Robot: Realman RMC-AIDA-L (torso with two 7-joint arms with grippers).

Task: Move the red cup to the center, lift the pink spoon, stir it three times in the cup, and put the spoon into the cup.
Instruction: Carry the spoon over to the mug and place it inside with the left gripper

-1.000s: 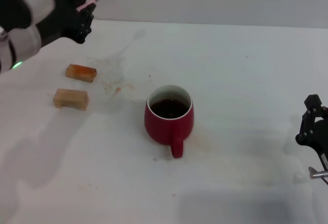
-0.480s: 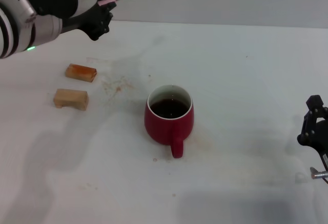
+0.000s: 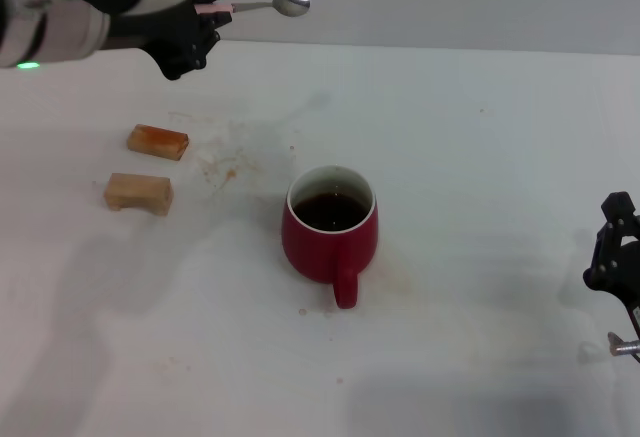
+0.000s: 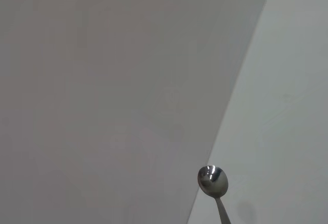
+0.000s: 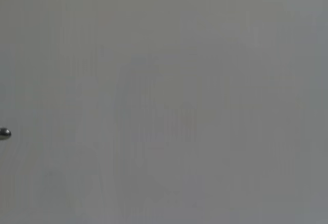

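Observation:
The red cup stands upright near the middle of the white table, dark liquid inside, its handle toward me. High at the back left my left gripper is gripping the pink spoon, held nearly level well above the table, silver bowl pointing right, left of and behind the cup. The spoon's bowl also shows in the left wrist view. My right gripper is parked low at the right edge.
Two tan blocks lie on the table left of the cup. Brownish stains mark the surface between the blocks and the cup. A grey wall runs behind the table.
My left arm has carried the spoon to the right, and the spoon has tipped from slanting upward to nearly level. The cup, blocks and right arm have not moved.

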